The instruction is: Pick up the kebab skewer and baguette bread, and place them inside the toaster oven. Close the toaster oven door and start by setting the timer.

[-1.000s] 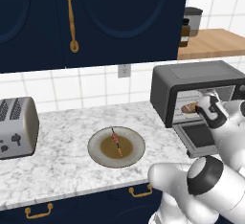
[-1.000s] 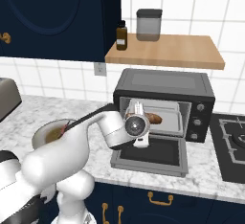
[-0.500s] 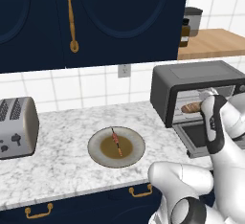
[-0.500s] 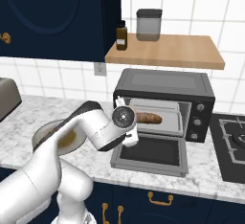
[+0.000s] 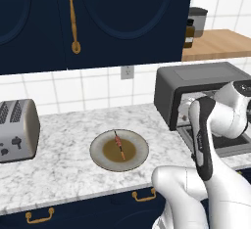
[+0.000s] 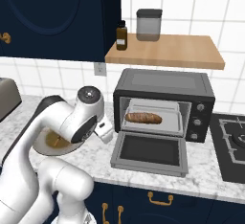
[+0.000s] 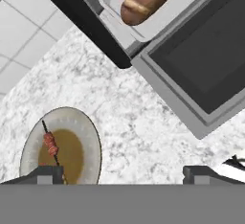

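Hovering above the marble table (image 7: 129, 122), the fingers (image 7: 50, 173) stand wide apart with nothing between them, over the stretch between the plate (image 7: 91, 144) and the toaster oven (image 6: 165, 86). The kebab skewer (image 5: 119, 145) lies on the plate, left of the oven. The baguette bread (image 6: 143, 117) rests on the tray inside the oven, whose door (image 6: 150, 151) hangs open and flat.

Kitchen, marble counter (image 5: 68, 162), toaster oven (image 6: 165, 103), stove (image 6: 232, 146)

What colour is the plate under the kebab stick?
Pale grey plate with a brown middle; left base view.
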